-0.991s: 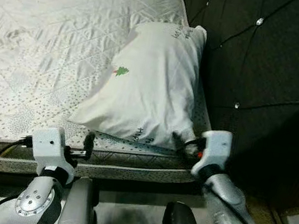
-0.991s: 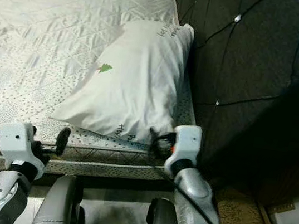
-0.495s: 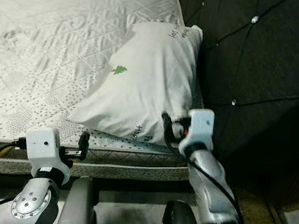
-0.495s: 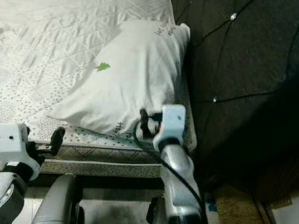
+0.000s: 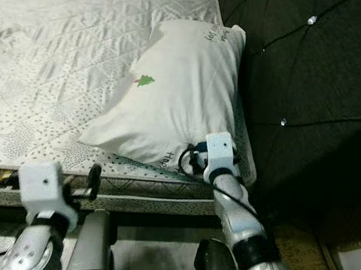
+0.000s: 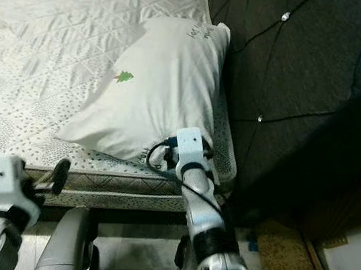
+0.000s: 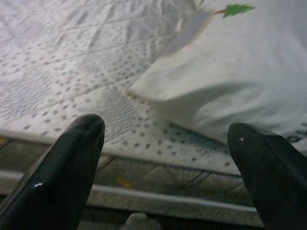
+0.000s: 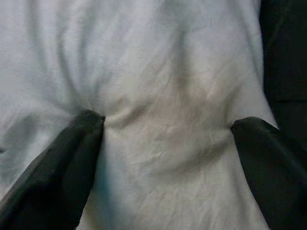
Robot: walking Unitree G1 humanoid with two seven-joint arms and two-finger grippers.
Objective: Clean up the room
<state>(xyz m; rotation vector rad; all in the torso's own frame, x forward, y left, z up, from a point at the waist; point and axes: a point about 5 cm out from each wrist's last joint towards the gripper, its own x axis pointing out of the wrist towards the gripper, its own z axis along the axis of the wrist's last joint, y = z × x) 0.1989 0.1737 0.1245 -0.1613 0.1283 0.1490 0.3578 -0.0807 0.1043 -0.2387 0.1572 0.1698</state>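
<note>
A white pillow (image 5: pixel 180 94) with a small green tree print lies on the bed's right side, against the headboard. My right gripper (image 5: pixel 189 161) is at the pillow's near end. In the right wrist view it (image 8: pixel 168 125) stands open, both fingertips (image 8: pixel 88 125) pressed into the wrinkled white fabric, which bulges between them. My left gripper (image 5: pixel 94 178) hovers low at the mattress's front edge, left of the pillow. In the left wrist view it (image 7: pixel 168 132) is open with nothing between its fingers, and the pillow's near left corner (image 7: pixel 158 88) lies just beyond.
The quilted white mattress (image 5: pixel 56 55) stretches away to the left and far side. A dark tufted headboard (image 5: pixel 311 80) rises on the right. A brown mat (image 5: pixel 309 253) lies on the floor beside the bed frame (image 5: pixel 143 201).
My right gripper has swung left from the bed's corner onto the pillow's near end and pushed into the fabric. The left arm has drifted left.
</note>
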